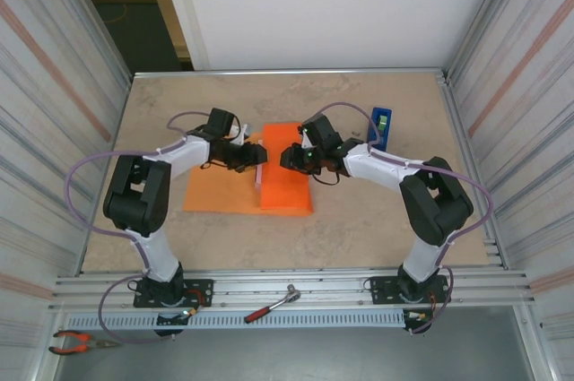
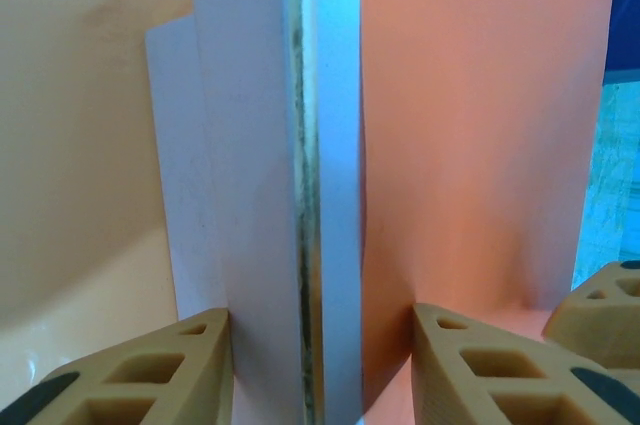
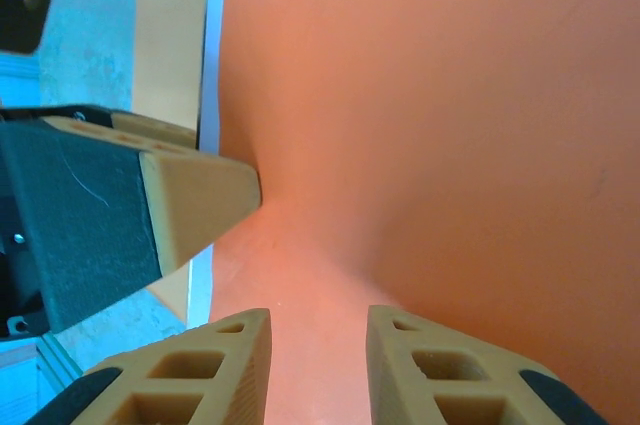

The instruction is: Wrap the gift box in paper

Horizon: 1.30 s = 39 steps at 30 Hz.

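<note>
**Box on its edge between the two grippers, paper raised over it**

The orange paper (image 1: 222,193) lay near the middle of the table (image 1: 359,220). Its left part was flat on the surface, and its right part was lifted and folded over. The gift box (image 2: 260,195) stood on its edge at this fold, with the raised part of the sheet directly on its right side.

The left gripper (image 1: 258,164) reached the box from the left. In the left wrist view, one of its fingers (image 2: 150,375) lay against the pale side of the box. The other finger pressed the paper against the opposite side, so the gripper held the box and the sheet together. The paper was a little dented around that fingertip.

The right gripper (image 1: 287,160) came from the right and faced the left one, very near it. Its fingers (image 3: 200,375) stood narrowly apart, and the orange sheet showed in the gap. I cannot tell whether they pinched the sheet or only rested against it.

A blue tape dispenser (image 1: 381,128) stood behind the right arm, well apart from the paper. On the near rail lay red-handled pliers (image 1: 76,342) and a ratchet wrench (image 1: 273,303).
</note>
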{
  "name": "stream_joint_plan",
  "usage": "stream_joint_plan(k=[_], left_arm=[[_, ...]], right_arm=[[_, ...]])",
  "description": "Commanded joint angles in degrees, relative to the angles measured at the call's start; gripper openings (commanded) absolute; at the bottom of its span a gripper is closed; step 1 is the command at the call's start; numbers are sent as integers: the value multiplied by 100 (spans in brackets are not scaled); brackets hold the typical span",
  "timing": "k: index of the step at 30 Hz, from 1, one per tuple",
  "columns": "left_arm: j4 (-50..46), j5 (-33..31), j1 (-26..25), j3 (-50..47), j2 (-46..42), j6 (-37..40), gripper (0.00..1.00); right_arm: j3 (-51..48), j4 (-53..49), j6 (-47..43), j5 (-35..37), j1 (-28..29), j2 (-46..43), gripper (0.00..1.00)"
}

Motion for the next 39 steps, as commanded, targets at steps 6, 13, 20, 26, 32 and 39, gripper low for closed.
stream_joint_plan(k=[6, 13, 20, 26, 32, 39], left_arm=[[153, -271, -100, -552, -375, -532, 42], [-69, -255, -108, -155, -299, -296, 47], [-481, -324, 8, 316, -475, 101, 65], [-481, -343, 15, 168, -564, 158, 70], [-351, -430, -88, -100, -519, 130, 72], [-276, -519, -187, -210, -424, 162, 73]], right_arm=[[173, -335, -332, -246, -116, 64, 30], [46, -282, -221, -60, -89, 269, 28], [-144, -256, -99, 118, -99, 248, 26], [-208, -256, -72, 160, -94, 219, 26], [-258, -229, -56, 166, -90, 207, 26], [-269, -196, -11, 175, -81, 190, 26]])
